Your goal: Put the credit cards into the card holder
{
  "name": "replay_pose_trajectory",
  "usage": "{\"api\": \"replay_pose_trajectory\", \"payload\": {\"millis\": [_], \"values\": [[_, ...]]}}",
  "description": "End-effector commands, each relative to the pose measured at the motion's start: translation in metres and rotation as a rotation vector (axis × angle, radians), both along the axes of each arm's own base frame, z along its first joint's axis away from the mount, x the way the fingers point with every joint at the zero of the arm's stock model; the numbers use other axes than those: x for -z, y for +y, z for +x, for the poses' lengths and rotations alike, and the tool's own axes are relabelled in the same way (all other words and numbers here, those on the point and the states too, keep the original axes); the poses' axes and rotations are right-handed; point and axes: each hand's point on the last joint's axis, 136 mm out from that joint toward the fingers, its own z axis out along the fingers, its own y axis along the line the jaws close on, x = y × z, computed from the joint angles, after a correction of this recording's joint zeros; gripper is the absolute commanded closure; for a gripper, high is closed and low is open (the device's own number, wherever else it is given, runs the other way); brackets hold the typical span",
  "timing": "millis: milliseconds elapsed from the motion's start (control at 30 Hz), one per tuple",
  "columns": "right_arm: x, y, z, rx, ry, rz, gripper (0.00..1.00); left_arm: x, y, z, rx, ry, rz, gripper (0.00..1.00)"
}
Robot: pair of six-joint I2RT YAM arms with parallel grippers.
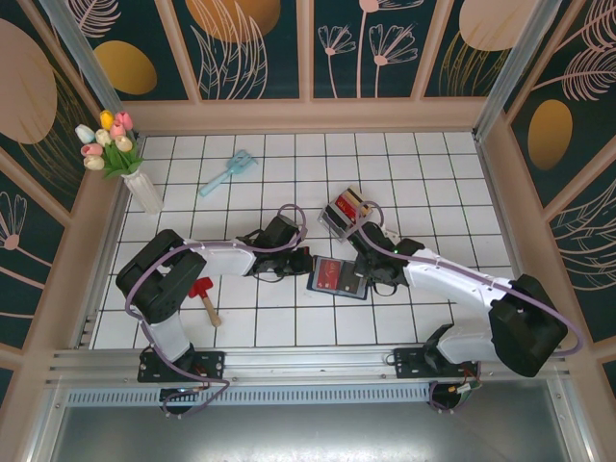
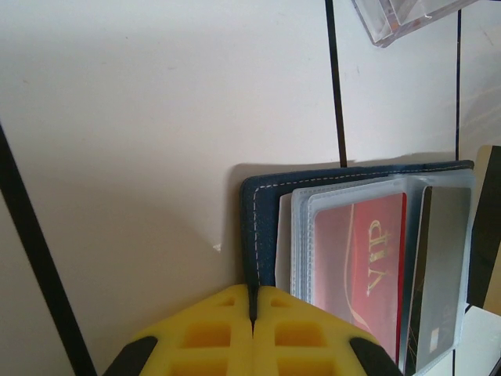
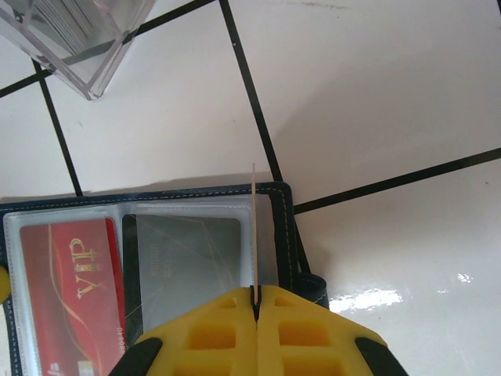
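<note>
The navy card holder (image 1: 361,291) lies open on the white tiles between both arms. Its clear sleeves hold a red VIP card (image 2: 356,258) and a dark grey card (image 2: 440,266). My left gripper (image 2: 254,296) is shut on the holder's stitched left edge (image 2: 262,211). In the right wrist view the red card (image 3: 70,290) and the grey card (image 3: 188,258) sit side by side in the sleeves. My right gripper (image 3: 255,293) is shut on a thin tan card (image 3: 254,227), seen edge-on, standing over the holder's right half near its navy rim (image 3: 283,211).
A clear slotted rack (image 1: 345,212) with more cards stands just beyond the holder, also seen as the rack (image 3: 70,39). A light blue brush (image 1: 228,171) lies further back. A vase of tulips (image 1: 120,154) stands at the far left, a red-headed tool (image 1: 204,298) near the left arm.
</note>
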Motion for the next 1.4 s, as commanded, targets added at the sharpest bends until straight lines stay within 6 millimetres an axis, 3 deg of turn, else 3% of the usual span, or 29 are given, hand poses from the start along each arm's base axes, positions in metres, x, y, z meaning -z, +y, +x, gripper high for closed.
{"api": "replay_pose_trajectory", "payload": {"millis": [0, 200, 467, 700, 833, 933, 1133, 1367], "values": [[-0.014, 0.010, 0.007, -0.010, -0.044, 0.069, 1.00, 0.009, 0.001, -0.006, 0.004, 0.027, 0.007, 0.98], [-0.039, 0.025, 0.012, -0.039, -0.098, 0.160, 1.00, 0.007, 0.000, -0.005, 0.002, 0.024, 0.002, 0.98], [-0.053, 0.047, 0.016, -0.112, -0.125, 0.244, 1.00, 0.006, -0.002, -0.003, 0.001, 0.021, -0.004, 0.98], [-0.046, 0.082, 0.019, -0.212, -0.103, 0.327, 1.00, 0.005, -0.001, -0.003, -0.009, 0.019, -0.008, 1.00], [-0.043, 0.059, 0.025, -0.131, -0.118, 0.205, 1.00, 0.005, 0.001, -0.002, -0.020, 0.016, -0.004, 1.00], [-0.044, 0.046, 0.024, -0.107, -0.128, 0.275, 1.00, 0.005, 0.004, -0.003, -0.037, 0.013, -0.003, 1.00], [-0.041, 0.054, 0.005, -0.150, -0.107, 0.552, 1.00, 0.005, 0.005, -0.006, -0.059, 0.026, -0.023, 1.00], [-0.018, 0.049, -0.005, -0.149, -0.066, 0.544, 1.00, 0.005, 0.008, -0.008, -0.096, 0.043, -0.038, 1.00]]}}
